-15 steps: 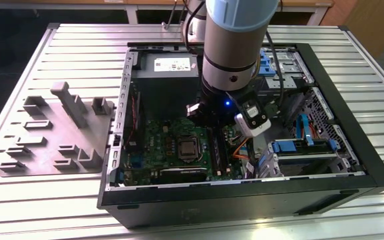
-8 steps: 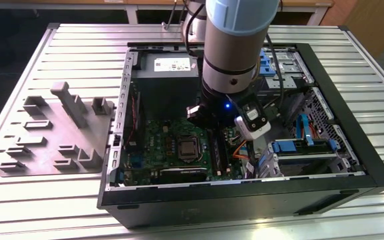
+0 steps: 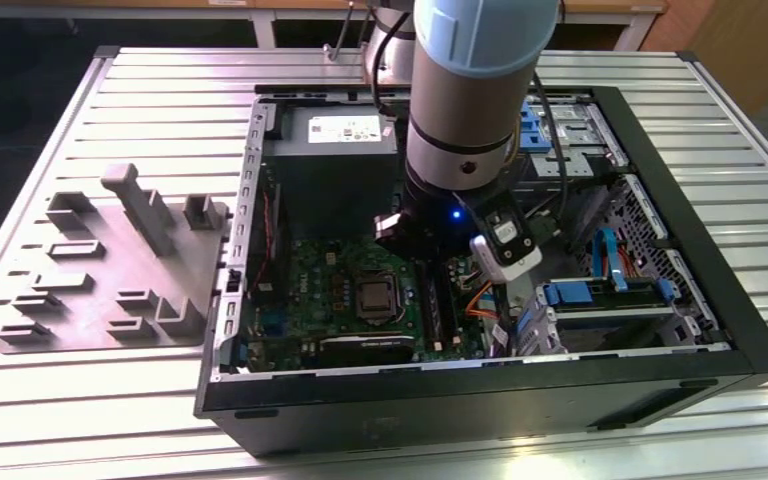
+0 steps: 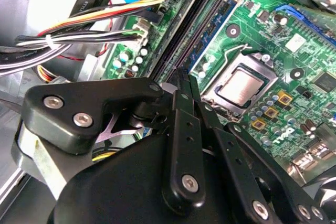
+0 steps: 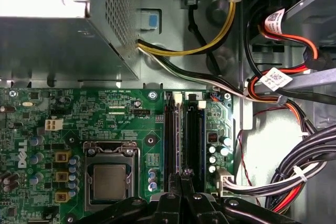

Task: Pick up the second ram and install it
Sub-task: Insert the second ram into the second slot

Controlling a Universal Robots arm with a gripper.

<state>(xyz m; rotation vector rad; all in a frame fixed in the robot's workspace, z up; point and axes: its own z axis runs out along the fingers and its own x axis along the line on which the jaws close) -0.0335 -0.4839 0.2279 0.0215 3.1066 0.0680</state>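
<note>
Ribbed grey metal table [image 3: 157, 90], open black metal computer case [image 3: 491, 400] on it. I see black gripper [image 5: 181, 178] jaws nearly closed, pinching thin flat dark second ram [image 5: 178, 135], edge-on along black slot [image 5: 169, 135] of glossy green motherboard [image 5: 121, 124].

The exterior view looks down steeply from high up onto the ribbed grey metal bench [image 3: 157, 80] and takes in the whole open black computer case [image 3: 491, 405]. The first wrist view faces straight down, near, on the green motherboard [image 5: 121, 114]. The second wrist view sits very close behind the black pincer [image 4: 184, 80], looking slantwise along the long black memory slots [image 4: 190, 27]. All three views share the motherboard's square silver processor socket [image 5: 109, 181].
</note>
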